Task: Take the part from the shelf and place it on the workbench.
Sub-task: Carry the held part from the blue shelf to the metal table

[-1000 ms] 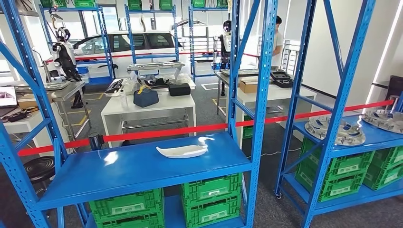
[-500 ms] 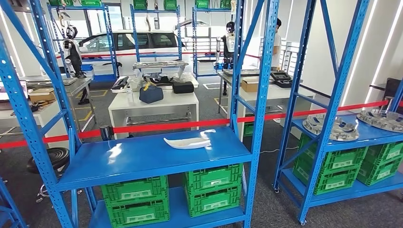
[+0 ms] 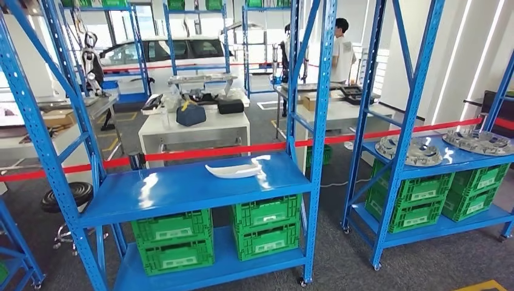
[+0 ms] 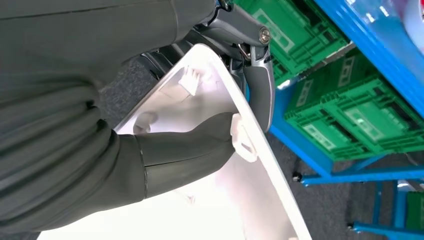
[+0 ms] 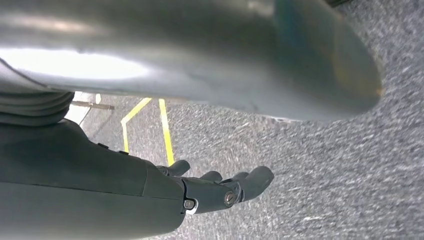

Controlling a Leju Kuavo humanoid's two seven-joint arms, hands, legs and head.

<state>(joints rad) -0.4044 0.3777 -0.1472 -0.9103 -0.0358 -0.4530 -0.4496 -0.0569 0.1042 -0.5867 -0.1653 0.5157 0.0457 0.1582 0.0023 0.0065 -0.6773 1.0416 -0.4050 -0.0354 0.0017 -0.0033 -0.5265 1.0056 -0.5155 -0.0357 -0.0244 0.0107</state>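
Observation:
My left hand (image 4: pixel 100 125) grips a white plastic part (image 4: pixel 205 95); the thick thumb (image 4: pixel 185 152) presses across its inner face beside a small clip, and darker fingers (image 4: pixel 260 85) hook over its edge. A similar long white part (image 3: pixel 233 170) lies on the blue shelf board (image 3: pixel 182 191) in the head view, toward the back right. My right hand (image 5: pixel 150 195) hangs over grey carpet with its fingers (image 5: pixel 240 184) loosely extended and nothing in them.
Green crates (image 3: pixel 173 242) fill the shelf's lower level. A second blue rack (image 3: pixel 418 163) with round metal parts stands to the right. Red tape (image 3: pixel 212 151) runs behind the shelves. Beyond it are white tables (image 3: pixel 200 130), a car and a person (image 3: pixel 342 51).
The whole head picture has shifted: the camera has drawn back from the shelf, so more floor and the right rack show. The white part on the shelf lies as before.

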